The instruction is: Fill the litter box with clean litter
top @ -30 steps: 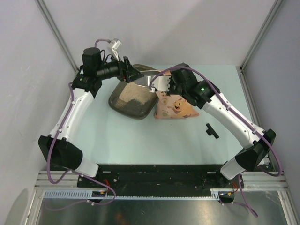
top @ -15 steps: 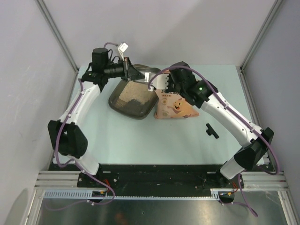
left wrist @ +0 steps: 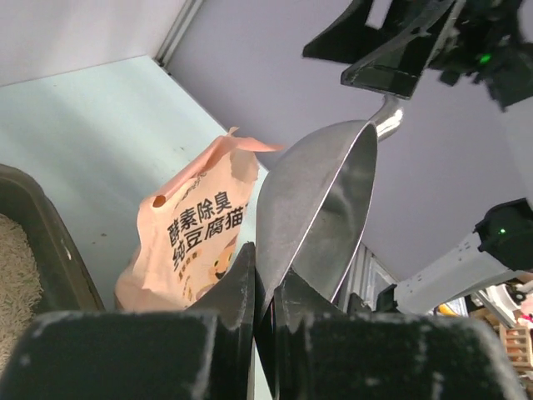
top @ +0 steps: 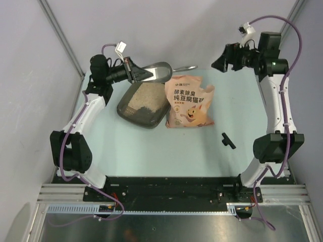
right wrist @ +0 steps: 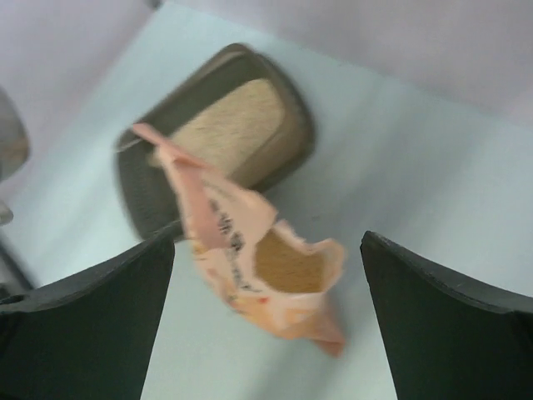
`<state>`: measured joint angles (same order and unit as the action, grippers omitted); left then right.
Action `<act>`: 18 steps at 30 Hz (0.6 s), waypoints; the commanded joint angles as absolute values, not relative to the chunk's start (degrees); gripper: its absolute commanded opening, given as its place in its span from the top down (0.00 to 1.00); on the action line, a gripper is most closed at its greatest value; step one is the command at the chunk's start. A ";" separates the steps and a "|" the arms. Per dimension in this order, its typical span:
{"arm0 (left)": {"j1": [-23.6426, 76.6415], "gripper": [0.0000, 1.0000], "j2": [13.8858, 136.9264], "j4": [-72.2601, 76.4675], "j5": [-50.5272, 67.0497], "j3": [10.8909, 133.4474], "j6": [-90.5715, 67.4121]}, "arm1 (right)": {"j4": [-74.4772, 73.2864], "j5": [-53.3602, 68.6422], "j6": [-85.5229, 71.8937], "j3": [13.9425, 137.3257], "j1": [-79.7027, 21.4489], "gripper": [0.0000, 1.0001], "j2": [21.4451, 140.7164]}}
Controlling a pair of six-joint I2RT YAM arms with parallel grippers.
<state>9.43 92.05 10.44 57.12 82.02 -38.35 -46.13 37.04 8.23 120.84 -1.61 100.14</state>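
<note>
The dark litter box (top: 127, 112) sits left of centre with pale clean litter (top: 142, 97) spread in it. My left gripper (top: 135, 74) is shut on the edge of a grey metal scoop (top: 157, 72), held above the box's far rim. In the left wrist view the scoop (left wrist: 321, 196) rises from the shut jaws, with the box (left wrist: 40, 242) at lower left. My right gripper (top: 222, 59) hangs open, high at the back right, away from everything. It (right wrist: 268, 240) looks down on the box (right wrist: 137, 187) and its litter (right wrist: 231, 127).
A salmon-pink litter bag (top: 189, 100) stands just right of the box, its torn mouth open with beige granules inside (right wrist: 287, 262). A small black part (top: 228, 140) lies on the table to the right. Grey walls and frame posts close in the back and sides.
My right gripper let go of the scoop, opened wide and swung up to the back right. My left gripper closed on the scoop and holds it above the box's far rim.
</note>
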 commanded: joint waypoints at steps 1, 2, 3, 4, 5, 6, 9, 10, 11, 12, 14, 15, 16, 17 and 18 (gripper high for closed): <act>9.40 1.00 90.09 23.99 61.26 80.86 -46.58 | -29.31 64.22 -18.76 109.44 -2.02 0.00 95.90; 9.40 1.00 90.17 24.17 61.35 80.95 -46.58 | -23.44 65.20 -21.59 107.94 -2.28 0.00 94.84; 9.40 1.00 90.44 24.43 61.52 81.03 -46.50 | -22.51 66.35 -22.93 106.80 -2.98 0.00 94.75; 9.49 1.00 90.61 24.43 61.87 81.47 -46.49 | -22.24 66.97 -24.07 106.61 -3.42 0.00 94.92; 9.49 1.00 90.88 24.43 62.22 81.56 -46.32 | -20.32 67.67 -25.13 106.18 -3.86 0.00 95.01; 9.49 1.00 91.14 24.35 62.49 81.82 -46.14 | -17.87 68.89 -26.88 105.30 -4.22 0.00 94.84; 9.67 1.00 91.41 24.43 62.49 82.27 -45.62 | -10.91 70.57 -32.43 103.01 -6.06 0.02 94.75; 9.67 1.00 91.41 24.43 61.88 82.35 -45.62 | -10.29 70.49 -32.69 102.83 -7.11 0.05 94.83; 9.67 1.00 91.67 24.17 61.79 82.61 -45.62 | -9.15 70.31 -32.87 102.66 -7.55 0.06 94.75; 9.67 1.00 91.76 24.26 61.70 82.70 -45.79 | -8.97 70.40 -32.44 102.57 -8.08 0.07 94.66; 9.67 1.00 92.20 24.17 61.00 83.67 -46.14 | -8.79 70.57 -31.39 102.31 -9.22 0.10 94.57; 9.67 1.00 92.63 24.17 60.82 84.19 -46.75 | -9.83 69.88 -29.72 102.39 -9.58 0.12 94.31; 9.67 1.00 92.90 24.17 60.91 85.50 -47.19 | -11.76 69.35 -27.53 102.57 -9.75 0.15 94.13; 9.58 1.00 92.99 24.34 60.82 86.21 -47.55 | -14.56 68.48 -26.12 102.31 -9.23 0.16 93.78; 9.32 1.00 93.25 24.43 60.47 87.00 -48.42 | -15.63 66.12 -23.93 101.96 -8.79 0.17 93.26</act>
<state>9.39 92.64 21.76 61.80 82.15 -45.60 -14.48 67.00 -28.21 102.21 -8.64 97.47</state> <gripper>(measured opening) 0.070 0.853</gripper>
